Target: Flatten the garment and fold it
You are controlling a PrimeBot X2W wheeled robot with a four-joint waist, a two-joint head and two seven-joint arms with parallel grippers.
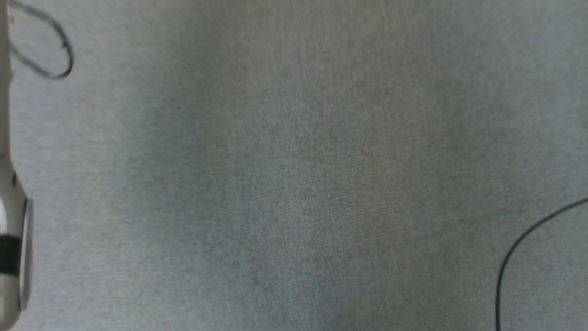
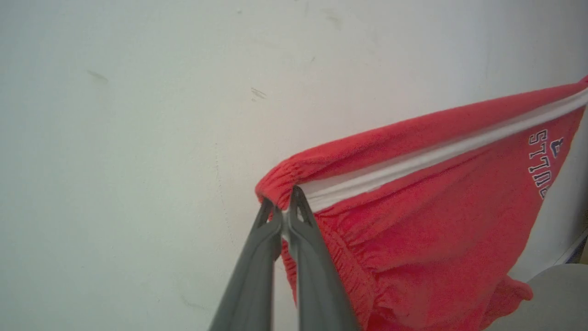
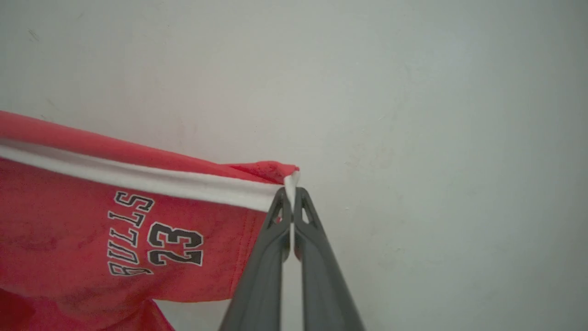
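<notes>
The bright red soft-fabric shorts (image 3: 69, 239) bore the word "BULLS" in block letters and the number "23" beside it. Both stood on one leg, just below the white side stripe (image 3: 138, 177).

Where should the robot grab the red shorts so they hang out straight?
At both ends of the white stripe down the side of the shorts: the gathered waistband and the leg's hem corner. Come in from the outer ends, like the left gripper and right gripper, both shut there. That long straight edge probably pulls taut.
</notes>
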